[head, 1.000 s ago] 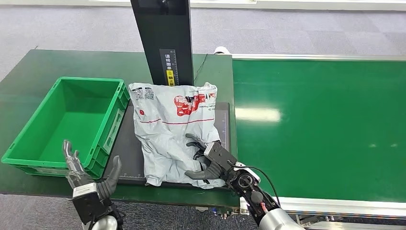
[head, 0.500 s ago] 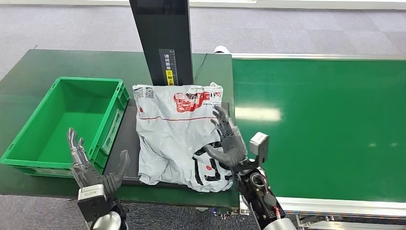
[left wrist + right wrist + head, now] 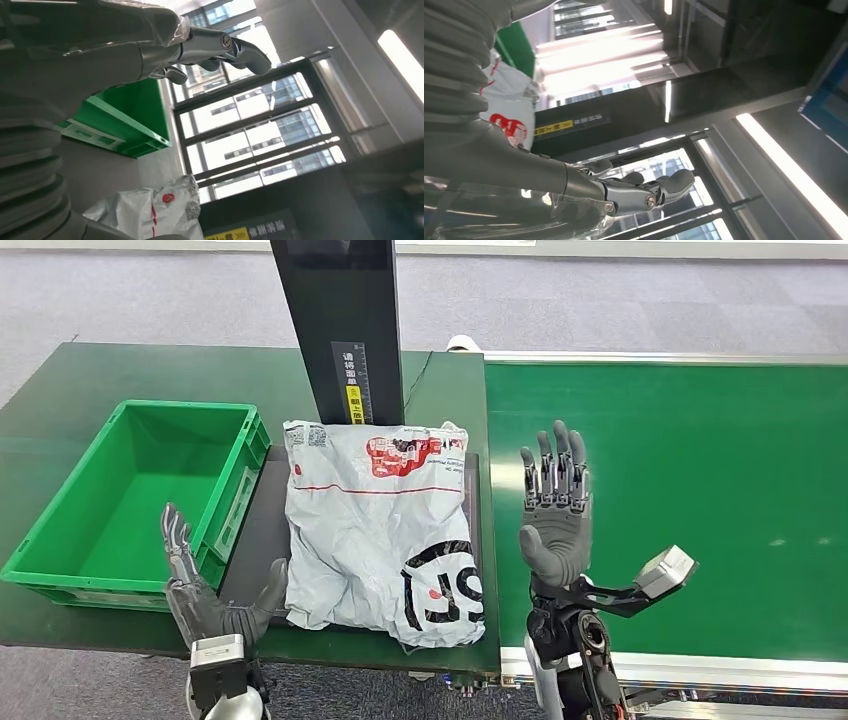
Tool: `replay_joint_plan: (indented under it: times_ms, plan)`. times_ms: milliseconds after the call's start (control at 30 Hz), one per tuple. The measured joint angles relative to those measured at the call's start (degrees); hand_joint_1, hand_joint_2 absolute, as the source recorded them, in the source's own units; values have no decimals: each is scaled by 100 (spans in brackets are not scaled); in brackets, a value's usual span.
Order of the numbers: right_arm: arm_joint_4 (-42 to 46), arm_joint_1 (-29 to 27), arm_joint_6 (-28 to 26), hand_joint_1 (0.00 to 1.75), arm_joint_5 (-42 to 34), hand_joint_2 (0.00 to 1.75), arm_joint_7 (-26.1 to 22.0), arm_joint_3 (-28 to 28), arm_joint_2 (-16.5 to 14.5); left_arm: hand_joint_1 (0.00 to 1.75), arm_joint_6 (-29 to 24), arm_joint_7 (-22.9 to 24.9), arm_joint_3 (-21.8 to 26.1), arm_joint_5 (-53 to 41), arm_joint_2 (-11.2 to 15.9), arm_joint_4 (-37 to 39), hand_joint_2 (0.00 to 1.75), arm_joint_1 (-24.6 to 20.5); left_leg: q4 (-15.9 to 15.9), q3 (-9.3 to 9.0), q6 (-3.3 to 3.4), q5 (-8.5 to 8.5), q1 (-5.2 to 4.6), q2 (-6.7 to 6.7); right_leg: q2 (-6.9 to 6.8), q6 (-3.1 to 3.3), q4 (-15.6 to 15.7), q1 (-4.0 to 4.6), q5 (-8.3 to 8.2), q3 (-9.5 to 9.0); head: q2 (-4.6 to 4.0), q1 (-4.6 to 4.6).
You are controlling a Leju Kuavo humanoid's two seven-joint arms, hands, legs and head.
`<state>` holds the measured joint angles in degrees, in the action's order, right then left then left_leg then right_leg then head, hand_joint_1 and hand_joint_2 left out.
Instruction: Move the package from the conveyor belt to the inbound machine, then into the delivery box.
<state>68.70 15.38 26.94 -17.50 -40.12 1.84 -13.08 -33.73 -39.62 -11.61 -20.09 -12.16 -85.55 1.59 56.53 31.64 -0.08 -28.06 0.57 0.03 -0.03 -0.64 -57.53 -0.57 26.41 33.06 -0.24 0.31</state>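
Observation:
A white plastic package [image 3: 380,525] with red and black print lies flat on the dark platform of the inbound machine [image 3: 258,530], in front of its black upright post [image 3: 340,320]. It appears again as the package [image 3: 150,212] in the left wrist view and the package [image 3: 511,112] in the right wrist view. My right hand [image 3: 555,510] is raised beside the package's right edge, fingers spread and pointing up, holding nothing. At the package's near left corner my left hand [image 3: 215,595] is also up and empty, fingers apart. The green delivery box [image 3: 140,490] stands empty to the left.
The green conveyor belt [image 3: 680,490] runs along the right with nothing on it. The dark green table [image 3: 60,390] carries the box and machine. Grey carpet floor lies beyond. The wrist views point upward at windows and ceiling lights.
My right hand has let go of the package and lifted off it to the right, fingers now upright. My left hand rose and moved right toward the package. The package has flattened out.

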Motion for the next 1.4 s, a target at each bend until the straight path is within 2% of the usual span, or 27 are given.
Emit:
replay_joint_plan:
  times_ms: [67, 167, 267, 367, 600, 800, 933, 1267, 1400]
  plan:
    - [67, -7, 81, 0, -253, 175, 17, -136, -37, 0, 87, 195, -131, -587, -4, 27, 175, -86, 1, 0, 0, 1, 0, -1, -2, 0, 0, -1, 0, 0, 0, 0]
    - [162, -30, 156, 0, -681, 175, 133, -364, -88, 0, 252, 871, -475, -1964, -17, 296, 175, -438, 1, -1, 1, 1, -2, -3, -3, -1, 1, -3, -1, -2, 0, -1]
    - [277, -112, 177, 0, -951, 175, 262, -533, -148, 0, 273, 1607, -847, -3201, -56, 899, 175, -970, 2, -2, 2, 1, -3, -2, -1, -2, 1, -4, -4, -3, 0, 1]
    - [458, -237, 184, 0, -1031, 175, 310, -605, -214, 0, 201, 2004, -1072, -3814, -73, 1660, 175, -1487, 2, -3, 1, 1, -2, 0, 1, -1, 1, -3, -5, -1, 0, -1]
    - [769, -449, 132, 0, -1128, 175, 338, -663, -261, 0, 212, 2298, -1248, -4383, -54, 3587, 175, -2470, 1, 1, 1, 1, 0, 1, 1, 0, 0, 0, -4, 2, 0, 0]
    - [958, -682, 142, 0, -1202, 175, 334, -714, -257, 0, 499, 2462, -1313, -4536, 61, 4946, 175, -3021, 1, 2, 1, 1, -1, 2, 2, 0, 0, -1, -4, 2, 0, 0]
    - [1018, -825, 167, 0, -1270, 175, 334, -761, -249, 0, 689, 2640, -1353, -4631, 192, 5408, 175, -3319, 0, 0, 1, 1, -1, 2, 2, 0, 0, -1, -4, -2, 0, 1]
    - [974, -941, 283, 0, -1400, 175, 313, -896, -178, 0, 1753, 3120, -1545, -5036, 508, 5807, 175, -4022, -3, -27, -9, 12, 1, 4, 2, 12, 0, 1, -13, -29, 0, 1]
    - [956, -957, 329, 0, -1432, 175, 311, -968, -167, 164, 1925, 3069, -1598, -5048, 551, 5856, 175, -4192, -3, -29, -10, 19, 1, 6, 3, 14, 0, 1, -22, -28, 0, 0]
